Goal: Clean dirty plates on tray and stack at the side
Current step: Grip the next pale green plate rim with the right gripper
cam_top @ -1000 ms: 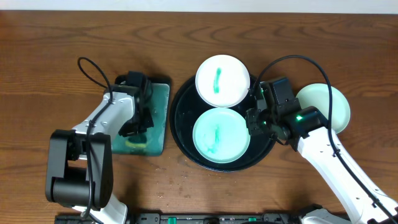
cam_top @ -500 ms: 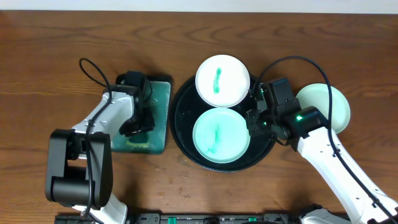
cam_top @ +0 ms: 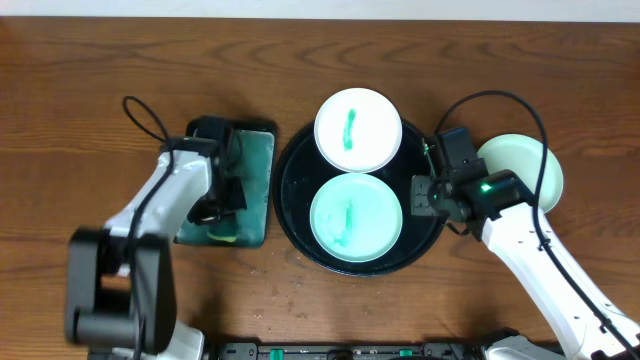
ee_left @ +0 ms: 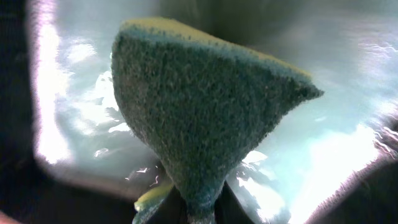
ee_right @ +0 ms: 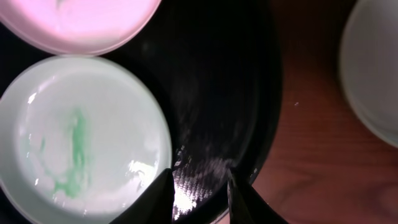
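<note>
Seen from overhead, the round black tray point(cam_top: 292, 205) sits mid-counter with two plates close together inside it, the farther plate point(cam_top: 358, 130) and the nearer plate point(cam_top: 355, 217), each marked with a teal streak. A third plate point(cam_top: 530, 168) lies on the counter point(cam_top: 80, 80) to the right, partly hidden by the right arm. The left end effector point(cam_top: 222, 198) hangs over the rectangular tray of teal liquid point(cam_top: 262, 165); the right end effector point(cam_top: 422, 195) is above the round tray's right rim. In the left wrist view a sponge point(ee_left: 199, 112) is clenched and pinched into a cone above the liquid. In the right wrist view the fingers point(ee_right: 160, 194) are parted and hold nothing, over bare tray floor just beside the nearer plate. The plates look light, stiff and glossy – probably slippery when wet – so the raised rim seems the best place to grip.
</note>
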You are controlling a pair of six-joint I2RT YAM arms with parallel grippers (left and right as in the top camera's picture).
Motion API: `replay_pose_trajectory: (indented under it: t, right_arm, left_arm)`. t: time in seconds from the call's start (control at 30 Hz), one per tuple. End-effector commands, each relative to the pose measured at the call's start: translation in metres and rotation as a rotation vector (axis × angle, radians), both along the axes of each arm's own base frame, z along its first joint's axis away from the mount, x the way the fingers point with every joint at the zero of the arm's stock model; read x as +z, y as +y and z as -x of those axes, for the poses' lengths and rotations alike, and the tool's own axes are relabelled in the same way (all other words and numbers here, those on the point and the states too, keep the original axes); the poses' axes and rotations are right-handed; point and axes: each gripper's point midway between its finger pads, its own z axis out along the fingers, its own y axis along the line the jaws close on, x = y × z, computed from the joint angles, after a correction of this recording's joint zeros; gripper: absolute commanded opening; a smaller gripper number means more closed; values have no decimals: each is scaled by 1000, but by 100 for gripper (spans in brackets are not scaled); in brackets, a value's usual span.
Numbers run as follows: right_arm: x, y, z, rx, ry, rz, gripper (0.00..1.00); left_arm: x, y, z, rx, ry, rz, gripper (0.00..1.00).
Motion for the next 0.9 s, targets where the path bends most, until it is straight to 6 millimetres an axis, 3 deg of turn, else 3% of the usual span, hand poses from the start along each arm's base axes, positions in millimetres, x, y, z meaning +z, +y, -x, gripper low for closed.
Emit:
replay_pose_trajectory:
  t: [0.0,0.17,0.3,0.37,0.47,0.6,0.87]
  right_arm:
    - [-3,4,-8,82,-1,-20,30]
    - [-20,5,-9,111,57,-31,41]
    - [-42,8,-14,124,119,-75,54]
    - [-55,14,-14,159,160,-125,55]
    - [-73,23,-9,218,230,-204,50]
    - [-92,40,-1,299,304,-302,34]
    - [-117,54,6,329,360,-298,9]
  left_arm:
    - [59,-4,-24,-20,-204,31,7]
    - [105,-3,-16,-28,-346,46,7]
    - [119,-2,-10,-28,-385,51,7]
    - [118,-3,-8,-29,-377,55,7]
    - [116,-3,-6,-28,-360,55,7]
    - [116,-3,-5,-28,-359,57,7]
    - [118,-28,-6,-52,-356,202,7]
